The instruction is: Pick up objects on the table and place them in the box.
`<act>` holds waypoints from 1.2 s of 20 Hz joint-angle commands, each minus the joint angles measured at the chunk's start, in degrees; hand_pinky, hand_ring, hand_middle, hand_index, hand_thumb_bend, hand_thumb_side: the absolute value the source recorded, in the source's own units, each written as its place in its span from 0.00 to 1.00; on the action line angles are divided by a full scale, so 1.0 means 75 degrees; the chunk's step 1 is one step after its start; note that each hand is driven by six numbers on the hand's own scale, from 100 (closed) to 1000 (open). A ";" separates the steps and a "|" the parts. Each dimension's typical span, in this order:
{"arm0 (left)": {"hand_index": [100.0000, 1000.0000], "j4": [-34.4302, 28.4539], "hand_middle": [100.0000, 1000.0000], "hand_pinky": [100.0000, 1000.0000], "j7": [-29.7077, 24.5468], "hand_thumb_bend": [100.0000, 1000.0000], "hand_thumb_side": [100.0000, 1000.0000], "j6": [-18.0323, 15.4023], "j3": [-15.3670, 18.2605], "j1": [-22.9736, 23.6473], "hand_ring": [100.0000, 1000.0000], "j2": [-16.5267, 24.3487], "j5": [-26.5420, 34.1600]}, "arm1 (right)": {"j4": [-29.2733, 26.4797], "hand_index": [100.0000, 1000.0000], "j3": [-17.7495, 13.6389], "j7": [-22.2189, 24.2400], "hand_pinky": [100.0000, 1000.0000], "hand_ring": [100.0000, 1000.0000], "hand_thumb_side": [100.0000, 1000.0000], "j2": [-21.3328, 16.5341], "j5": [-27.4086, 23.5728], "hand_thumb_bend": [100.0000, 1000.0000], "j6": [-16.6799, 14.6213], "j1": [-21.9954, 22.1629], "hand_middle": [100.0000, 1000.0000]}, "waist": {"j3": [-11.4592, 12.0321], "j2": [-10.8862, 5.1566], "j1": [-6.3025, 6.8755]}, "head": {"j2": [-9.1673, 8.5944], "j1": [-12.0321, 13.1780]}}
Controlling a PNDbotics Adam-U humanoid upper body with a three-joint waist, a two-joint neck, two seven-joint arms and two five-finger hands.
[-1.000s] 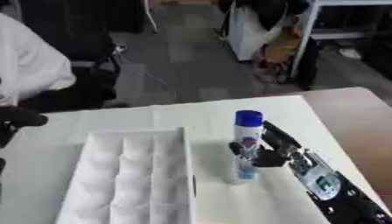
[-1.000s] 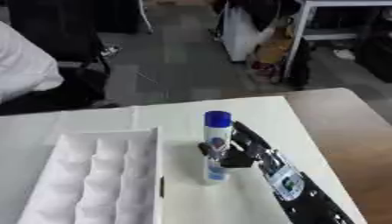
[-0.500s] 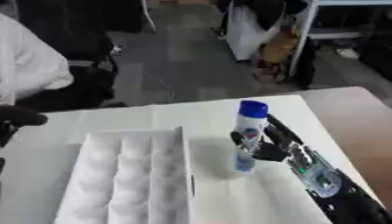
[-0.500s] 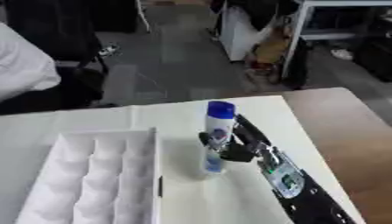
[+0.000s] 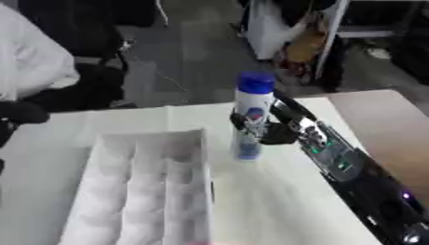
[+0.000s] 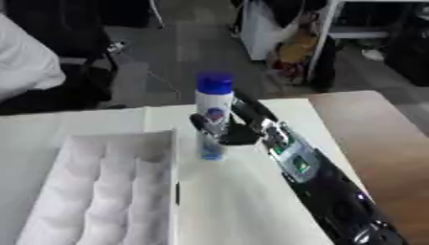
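Note:
A white bottle [image 5: 251, 103] with a blue cap stands upright in the air, a little above the white table [image 5: 268, 206]. My right hand [image 5: 278, 133] is shut on its lower half, and the black arm runs back to the lower right. The bottle hangs just right of the far right corner of the white box [image 5: 151, 136], which has many small compartments and lies at the left. A dark shape at the left edge [image 5: 18, 114] may be my left hand; its state does not show.
Past the table's right side lies a brown surface [image 5: 394, 124]. A person in a white top [image 5: 33, 72] sits beyond the far left edge. Chairs and clutter stand on the floor behind.
The right hand has raised the bottle off the table and carried it slightly left, toward the box's corner. The box has not moved.

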 commanded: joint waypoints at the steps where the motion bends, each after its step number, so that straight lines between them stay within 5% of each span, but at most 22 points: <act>1: 0.96 -0.0153 0.85 0.68 -0.0007 0.40 1.00 0.0027 -0.0007 -0.0149 0.64 0.0091 0.0047 | -0.0100 0.36 0.0117 0.0285 0.00 0.00 0.52 0.0073 0.0073 0.00 -0.0022 -0.0338 0.00 | 0.0060 -0.0222 -0.0020 | 0.0158 -0.0098; 7: 0.96 -0.0153 0.85 0.69 0.0001 0.42 0.99 0.0025 0.0004 -0.0418 0.65 -0.0025 0.0136 | 0.0141 0.36 0.0047 0.0329 0.00 0.00 0.50 0.0452 -0.0178 0.00 0.0034 -0.0353 0.00 | 0.0313 -0.0241 -0.0065 | 0.0107 -0.0230; 8: 0.96 -0.0153 0.85 0.69 0.0011 0.42 0.99 0.0037 0.0006 -0.0466 0.65 -0.0048 0.0158 | 0.0164 0.36 0.0045 0.0337 0.00 0.00 0.60 0.0491 -0.0227 0.00 0.0046 -0.0345 0.00 | 0.0369 -0.0234 -0.0080 | 0.0102 -0.0241; 9: 0.96 -0.0153 0.85 0.69 0.0010 0.42 0.99 0.0049 -0.0004 -0.0505 0.65 -0.0064 0.0205 | 0.0186 0.36 0.0038 0.0344 0.00 0.00 0.52 0.0520 -0.0258 0.00 0.0058 -0.0346 0.00 | 0.0414 -0.0227 -0.0093 | 0.0107 -0.0246; 15: 0.96 -0.0153 0.85 0.69 -0.0019 0.43 0.98 0.0044 -0.0011 -0.0704 0.65 -0.0148 0.0266 | 0.0264 0.36 -0.0030 0.0364 0.00 0.00 0.52 0.0822 -0.0204 0.00 0.0071 -0.0413 0.00 | 0.0617 -0.0122 -0.0125 | -0.0026 -0.0301; 18: 0.96 -0.0153 0.85 0.69 -0.0034 0.43 0.98 0.0004 -0.0008 -0.0760 0.65 -0.0186 0.0278 | 0.0224 0.36 -0.0063 0.0308 0.00 0.00 0.51 0.1085 0.0215 0.00 0.0045 -0.0425 0.00 | 0.0659 -0.0055 -0.0110 | -0.0124 -0.0384; 19: 0.96 -0.0153 0.85 0.69 -0.0038 0.43 0.98 -0.0005 -0.0008 -0.0768 0.65 -0.0194 0.0280 | 0.0205 0.36 -0.0083 0.0243 0.00 0.00 0.42 0.1161 0.0429 0.00 0.0041 -0.0414 0.00 | 0.0661 -0.0041 -0.0104 | -0.0153 -0.0404; 20: 0.96 -0.0153 0.85 0.69 -0.0042 0.43 0.99 -0.0016 -0.0007 -0.0774 0.65 -0.0201 0.0280 | 0.0185 0.36 -0.0110 0.0151 0.00 0.00 0.51 0.1260 0.0666 0.00 0.0046 -0.0385 0.00 | 0.0661 -0.0023 -0.0093 | -0.0187 -0.0433; 24: 0.96 -0.0153 0.85 0.69 -0.0050 0.43 0.99 -0.0037 -0.0004 -0.0774 0.65 -0.0211 0.0265 | 0.0076 0.36 -0.0184 -0.0374 0.00 0.00 0.57 0.1552 0.1869 0.00 0.0076 -0.0255 0.00 | 0.0654 0.0011 -0.0061 | -0.0258 -0.0485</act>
